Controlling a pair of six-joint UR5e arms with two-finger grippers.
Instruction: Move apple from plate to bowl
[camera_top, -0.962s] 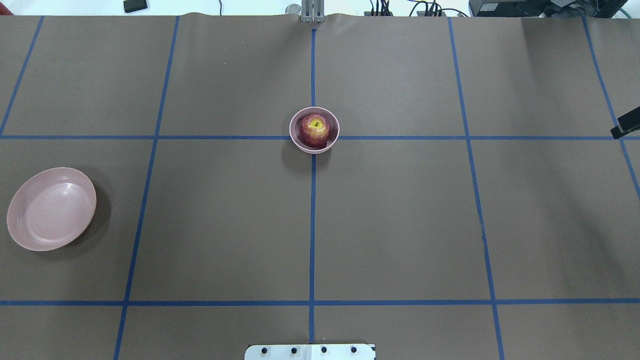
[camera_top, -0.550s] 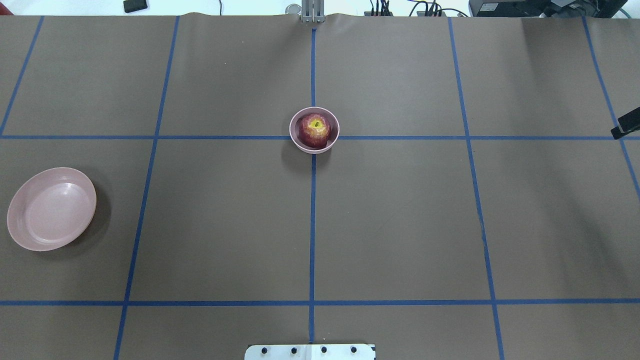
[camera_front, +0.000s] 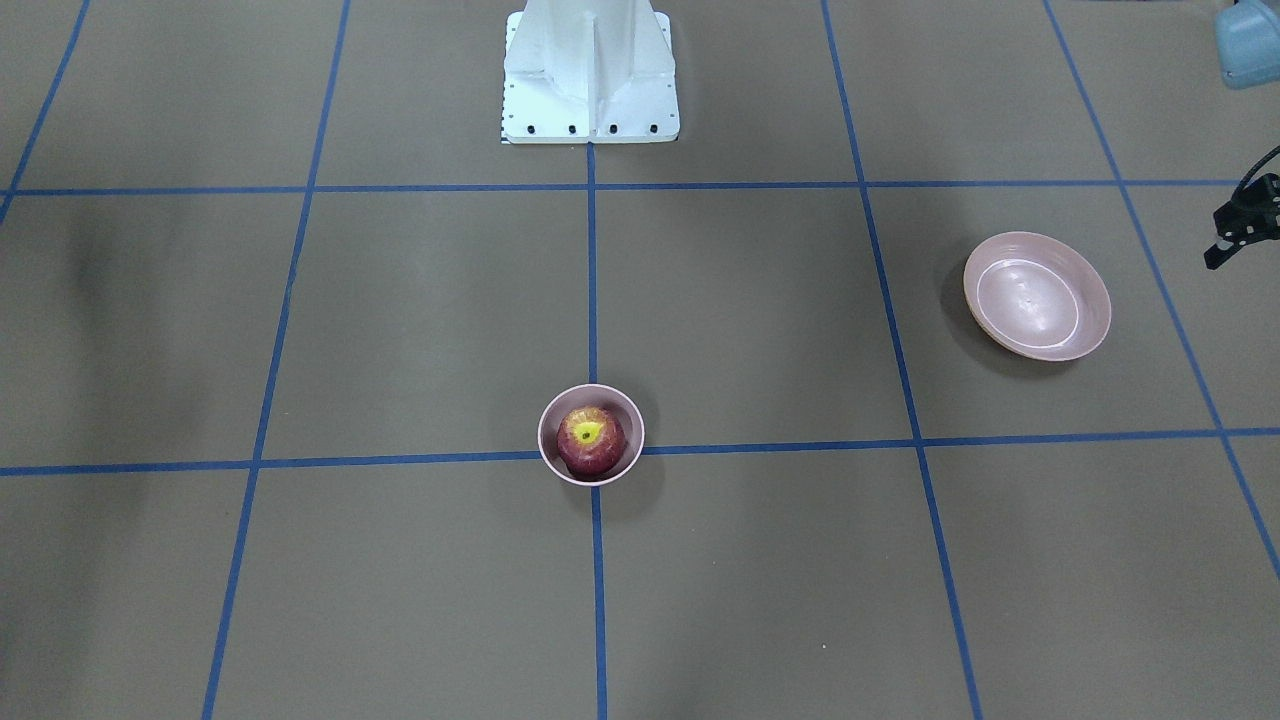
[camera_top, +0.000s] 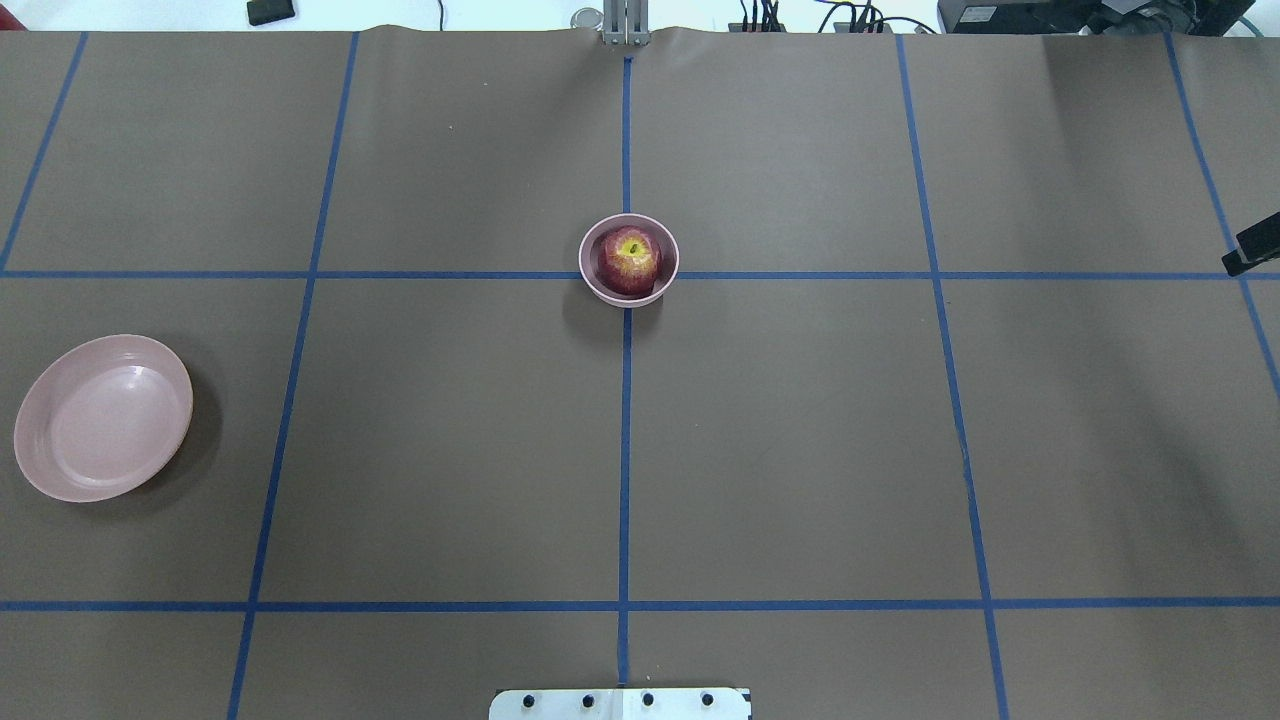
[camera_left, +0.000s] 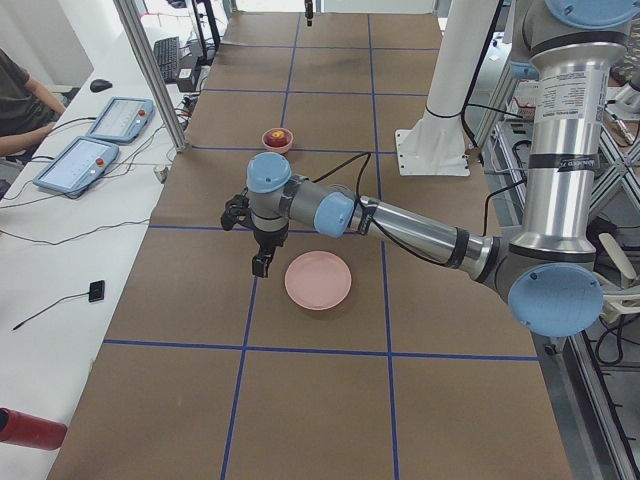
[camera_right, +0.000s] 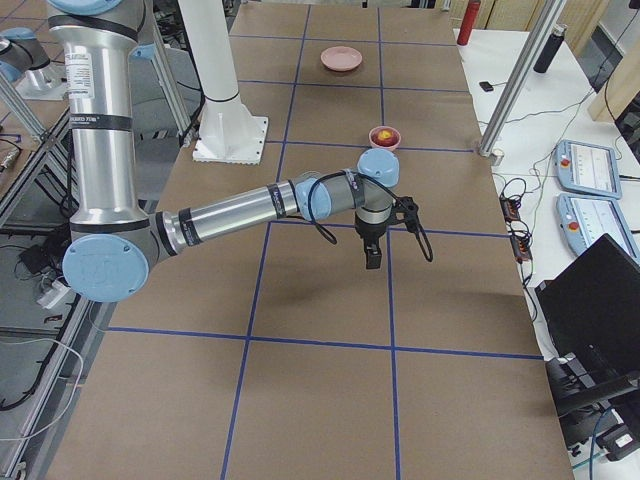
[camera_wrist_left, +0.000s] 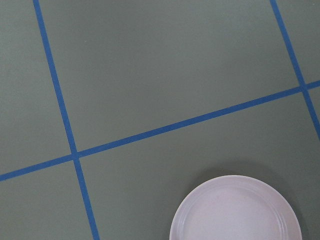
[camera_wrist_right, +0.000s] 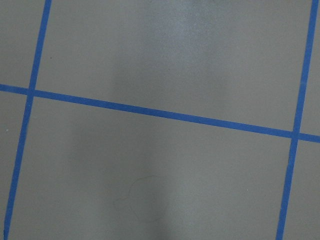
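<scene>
apple (camera_top: 630, 262) in bowl (camera_top: 628, 299), well apart from left gripper (camera_left: 260, 266) and right gripper (camera_right: 373, 259) | we judge it firm, slick, bruisable; pinch across middle | grip states: we cannot tell

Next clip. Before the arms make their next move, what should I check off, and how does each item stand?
1. Apple inside bowl: ok, stem end up.
2. Plate empty: ok.
3. Left end effector clear of plate: ok, hanging beside it, apart.
4. Right end effector clear of bowl: ok, well away from it.
5. End effectors open or shut: cannot tell.
</scene>
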